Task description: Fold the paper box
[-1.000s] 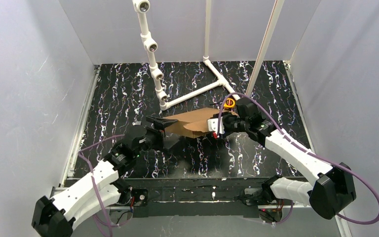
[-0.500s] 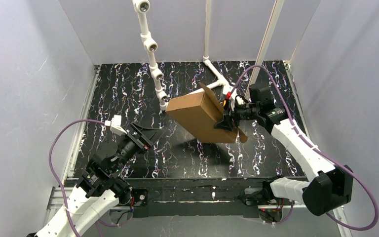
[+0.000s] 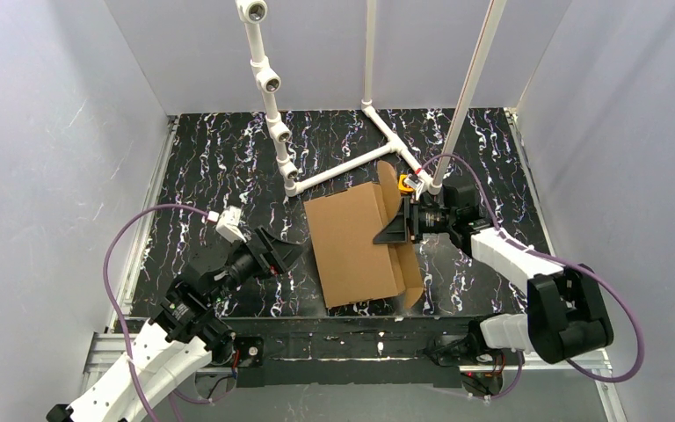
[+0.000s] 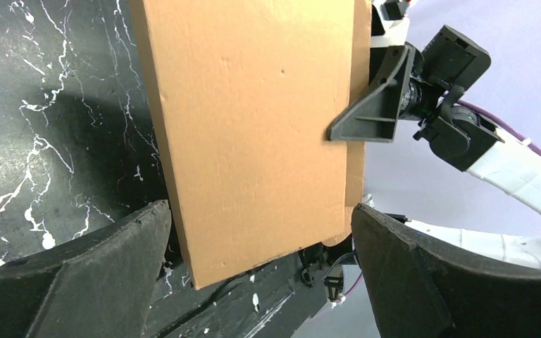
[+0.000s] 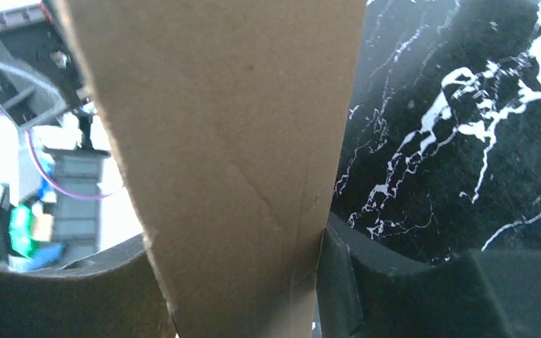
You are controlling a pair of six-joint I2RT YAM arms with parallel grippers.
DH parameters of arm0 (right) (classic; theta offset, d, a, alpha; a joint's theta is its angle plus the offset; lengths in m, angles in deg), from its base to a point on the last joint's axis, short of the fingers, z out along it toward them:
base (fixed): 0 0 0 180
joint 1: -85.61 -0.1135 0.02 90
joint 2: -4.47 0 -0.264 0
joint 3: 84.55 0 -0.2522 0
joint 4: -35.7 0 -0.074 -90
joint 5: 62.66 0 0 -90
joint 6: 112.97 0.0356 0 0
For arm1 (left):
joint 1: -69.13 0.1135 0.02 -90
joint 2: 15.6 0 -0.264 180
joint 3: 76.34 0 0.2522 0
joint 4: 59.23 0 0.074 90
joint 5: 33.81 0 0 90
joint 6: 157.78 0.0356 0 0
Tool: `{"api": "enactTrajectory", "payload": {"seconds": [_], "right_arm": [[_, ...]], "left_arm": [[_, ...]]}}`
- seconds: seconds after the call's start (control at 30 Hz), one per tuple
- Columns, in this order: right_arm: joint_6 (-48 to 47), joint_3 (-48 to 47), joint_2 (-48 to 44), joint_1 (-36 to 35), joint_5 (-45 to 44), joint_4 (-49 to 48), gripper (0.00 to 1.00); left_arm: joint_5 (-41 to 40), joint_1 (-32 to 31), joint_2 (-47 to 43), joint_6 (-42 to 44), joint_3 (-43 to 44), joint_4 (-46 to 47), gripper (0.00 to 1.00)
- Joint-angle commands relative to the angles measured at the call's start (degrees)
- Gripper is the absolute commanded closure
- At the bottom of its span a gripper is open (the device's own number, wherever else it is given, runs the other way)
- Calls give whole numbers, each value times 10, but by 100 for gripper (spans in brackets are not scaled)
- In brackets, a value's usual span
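Swung down and nearer since half a second back, paper box [image 3: 356, 251] now broad face up over the black marbled tabletop [image 3: 220, 167], right of centre, toward the near edge. Pinched at its right wall between right gripper [image 3: 394, 233] fingers [image 5: 394, 282]. Left gripper [image 3: 287, 248] just left of it, apart, fingers [image 4: 84, 274] spread wide.

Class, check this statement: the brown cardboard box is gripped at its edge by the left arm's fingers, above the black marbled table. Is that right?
Not right. The paper box is gripped at its edge by the right arm's fingers, above the black marbled table. The top external view shows it; the left arm's fingers stand open, apart from the box.
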Motion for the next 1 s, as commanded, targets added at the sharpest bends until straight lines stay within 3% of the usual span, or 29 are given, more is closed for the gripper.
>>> {"api": "enactTrajectory", "payload": {"seconds": [0.0,0.23,0.43,0.7,0.87,0.97], "right_arm": [[117,14,29,12,-5,-125,36],[99,13,97,22,-38,-127,24],[-43,-27,139,30,-91,-11,2],[-277,-68,61,65,-243,213,2],[-372,-88,1,130,-283,259,2],[-433,-90,-42,133,-279,256,4]], "left_arm": [[3,0,-20,13,-17,16,2],[5,0,-25,-1,-37,33,2],[14,0,-9,-3,-44,29,2],[3,0,41,32,-15,-46,2],[-6,0,87,64,11,-65,2],[-15,1,118,78,22,-70,3]]}}
